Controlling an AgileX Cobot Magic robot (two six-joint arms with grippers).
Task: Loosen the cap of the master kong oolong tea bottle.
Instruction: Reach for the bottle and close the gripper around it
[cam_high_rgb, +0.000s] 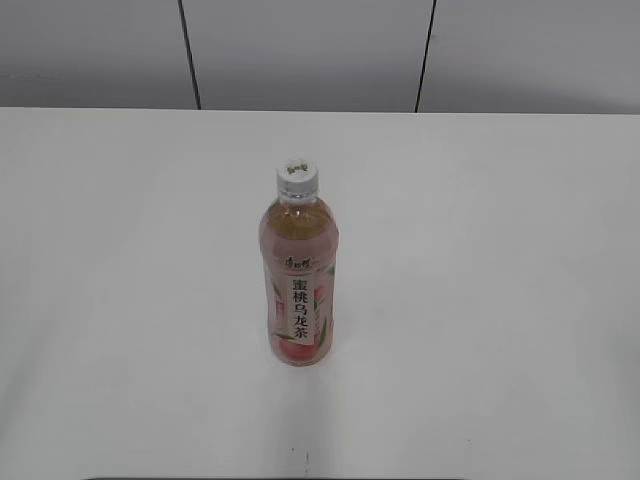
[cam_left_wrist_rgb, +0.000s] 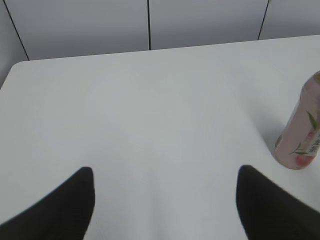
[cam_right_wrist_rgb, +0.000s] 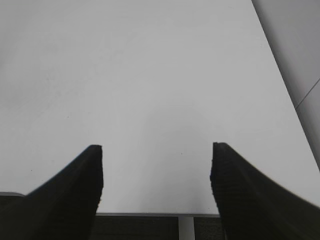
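Exterior view: the master kong oolong tea bottle (cam_high_rgb: 298, 275) stands upright mid-table (cam_high_rgb: 500, 300), the cap (cam_high_rgb: 297, 177) on at its twelve o'clock end; no arm shows.

Left wrist view: the left gripper (cam_left_wrist_rgb: 165, 205) is spread wide and empty, the bottle at its three o'clock.

Right wrist view: the right gripper (cam_right_wrist_rgb: 156, 187) gapes wide over bare table.

Nothing seems begun; next, one gripper should steady the body, the other pinch the cap.
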